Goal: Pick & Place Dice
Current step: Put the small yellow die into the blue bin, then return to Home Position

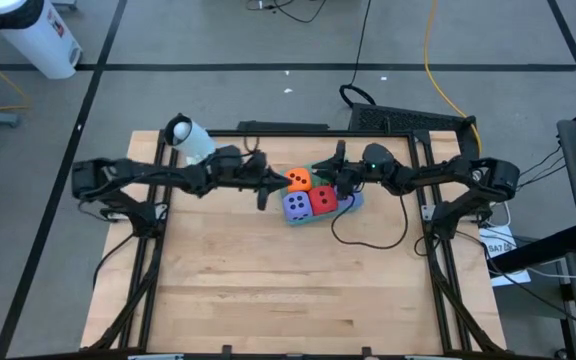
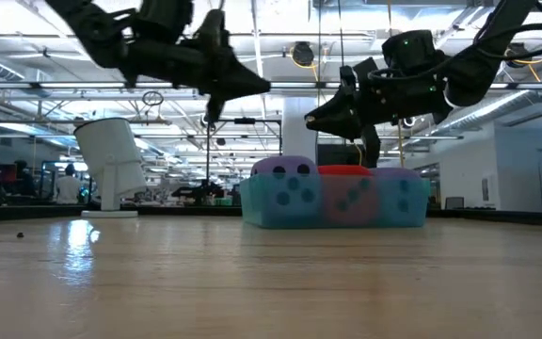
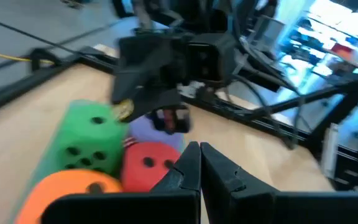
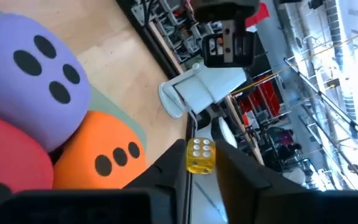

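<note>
1. Foam dice [image 1: 308, 195]: packed together in a tray [image 2: 262, 212] just below and between the two claws. They look soft, light and squashy, so judged best pinched on two opposite flat faces, lightly.
2. Yellow die [image 4: 199, 155]: small, glossy, probably hard and slippery. It sits pinched between the right claw's [image 1: 343, 183] fingers, above the tray.
3. Left claw [image 3: 199, 152]: closed tight, empty, with the tray just ahead of it.
4. Writing: none legible, only pips.

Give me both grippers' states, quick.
Left gripper: shut, holding nothing, raised beside the dice.
Right gripper: closed on a small yellow die, above the dice.
</note>
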Action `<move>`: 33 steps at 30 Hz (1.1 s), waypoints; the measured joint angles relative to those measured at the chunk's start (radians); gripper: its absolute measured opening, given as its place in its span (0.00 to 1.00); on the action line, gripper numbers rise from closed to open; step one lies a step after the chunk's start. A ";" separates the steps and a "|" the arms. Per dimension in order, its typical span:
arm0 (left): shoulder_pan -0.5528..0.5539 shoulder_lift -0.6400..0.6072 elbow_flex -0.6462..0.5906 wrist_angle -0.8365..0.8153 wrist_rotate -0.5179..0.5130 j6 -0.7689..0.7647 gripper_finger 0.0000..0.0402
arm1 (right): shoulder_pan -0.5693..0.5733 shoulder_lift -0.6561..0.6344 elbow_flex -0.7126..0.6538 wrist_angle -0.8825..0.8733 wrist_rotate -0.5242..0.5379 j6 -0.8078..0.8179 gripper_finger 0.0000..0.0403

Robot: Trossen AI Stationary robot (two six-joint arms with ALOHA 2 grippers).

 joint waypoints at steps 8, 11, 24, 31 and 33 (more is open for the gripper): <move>0.000 0.156 0.159 -0.002 0.061 -0.056 0.00 | 0.035 -0.015 0.000 -0.045 0.018 0.048 0.38; 0.000 0.191 0.188 -0.001 0.065 -0.058 0.00 | 0.058 -0.015 0.000 -0.095 0.116 0.027 0.43; -0.003 0.263 0.210 -0.001 0.067 -0.102 0.00 | 0.097 -0.015 0.000 -0.081 0.290 0.090 0.49; 0.005 0.214 0.210 -0.052 0.070 0.030 0.00 | 0.116 -0.020 0.000 -0.049 0.288 0.161 0.47; 0.013 0.147 0.210 -0.137 0.051 0.100 0.00 | 0.127 -0.056 -0.001 -0.034 0.308 0.275 0.45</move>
